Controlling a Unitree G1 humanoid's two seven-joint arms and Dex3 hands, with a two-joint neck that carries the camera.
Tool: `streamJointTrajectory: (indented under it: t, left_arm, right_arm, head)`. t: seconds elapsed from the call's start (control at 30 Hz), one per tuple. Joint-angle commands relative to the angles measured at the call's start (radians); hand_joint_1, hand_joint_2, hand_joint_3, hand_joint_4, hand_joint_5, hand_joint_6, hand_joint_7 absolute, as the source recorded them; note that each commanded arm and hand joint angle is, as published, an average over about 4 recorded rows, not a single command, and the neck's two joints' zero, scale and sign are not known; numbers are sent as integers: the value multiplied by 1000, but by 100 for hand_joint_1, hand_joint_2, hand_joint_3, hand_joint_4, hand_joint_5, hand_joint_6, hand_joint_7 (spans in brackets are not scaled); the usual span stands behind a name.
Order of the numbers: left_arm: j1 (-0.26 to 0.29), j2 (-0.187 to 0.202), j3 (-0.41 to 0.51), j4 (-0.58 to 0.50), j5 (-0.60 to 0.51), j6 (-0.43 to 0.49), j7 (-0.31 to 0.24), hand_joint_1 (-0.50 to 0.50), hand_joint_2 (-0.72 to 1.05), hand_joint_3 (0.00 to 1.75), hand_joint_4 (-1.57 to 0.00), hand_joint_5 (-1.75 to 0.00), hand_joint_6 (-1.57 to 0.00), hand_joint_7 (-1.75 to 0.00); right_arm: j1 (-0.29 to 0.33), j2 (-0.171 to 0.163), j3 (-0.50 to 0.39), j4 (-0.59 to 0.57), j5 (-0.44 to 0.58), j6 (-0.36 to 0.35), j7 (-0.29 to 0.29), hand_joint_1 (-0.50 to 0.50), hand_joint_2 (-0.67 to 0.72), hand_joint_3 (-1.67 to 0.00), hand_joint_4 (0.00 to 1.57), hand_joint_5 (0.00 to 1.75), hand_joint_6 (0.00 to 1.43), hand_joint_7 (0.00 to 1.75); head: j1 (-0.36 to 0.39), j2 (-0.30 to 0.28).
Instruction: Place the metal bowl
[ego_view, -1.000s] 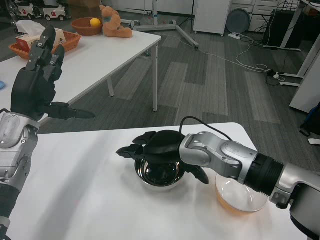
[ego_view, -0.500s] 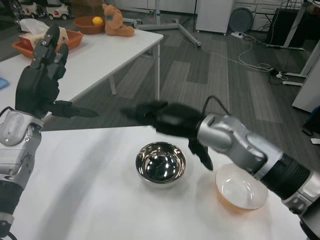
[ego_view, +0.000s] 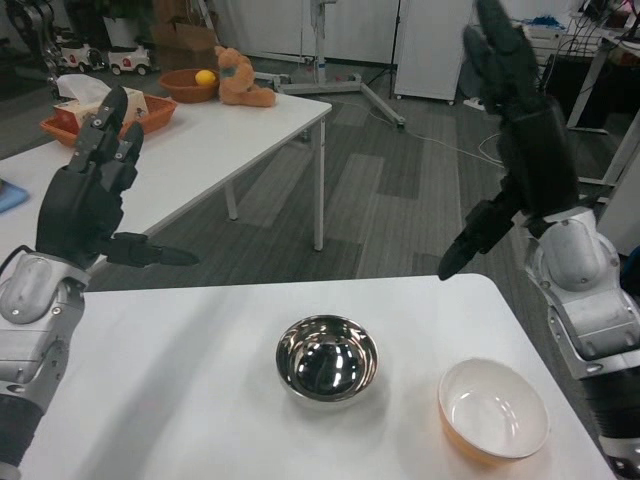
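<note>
Right hand (ego_view: 528, 150) is raised high above the table's right side, fingers straight and spread, thumb angled down-left, holding nothing. Left hand (ego_view: 88, 195) is up at the left edge, same pose: fingers apart and upright, thumb out to the right, empty. Metal bowl (ego_view: 327, 357) sits upright on the white table (ego_view: 170, 380), below and to the left of the right hand, well apart from both hands, roughly between them and nearer the camera. White bowl with orange outside (ego_view: 492, 408) stands below the right hand, near the metal bowl's right, not touching it. Beyond the left hand is a second white table (ego_view: 215, 135) carrying an orange tray (ego_view: 105, 118) with a tissue pack, a brown bowl (ego_view: 192, 85) with a yellow fruit in it, and a plush bear (ego_view: 243, 78). Floor is grey carpet tiles (ego_view: 390, 190); cables run across it behind the right hand.
</note>
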Motion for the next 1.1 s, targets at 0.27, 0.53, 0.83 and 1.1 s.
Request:
streamJointTrajectory:
  t: [0.27,0.53,0.83,1.1]
  left_arm:
    - [9,5,7,13,-15,-18,2,-50,16,0,0,0,0,0]
    - [16,5,9,2,-15,-18,2,-50,16,0,0,0,0,0]
    - [28,5,9,-14,-16,-18,2,-50,16,0,0,0,0,0]
    - [35,5,9,-29,-16,-18,2,-50,16,0,0,0,0,0]
  right_arm:
    - [67,71,-39,103,39,-73,-17,-33,53,0,0,0,0,0]
    - [78,76,-36,120,60,-91,-17,-33,53,0,0,0,0,0]
    - [103,79,-30,123,81,-96,-15,-35,53,0,0,0,0,0]
    - [114,80,-28,121,87,-93,-15,-36,53,0,0,0,0,0]
  head:
    - [4,5]
    - [-2,8]
    - [0,10]
    - [-4,9]
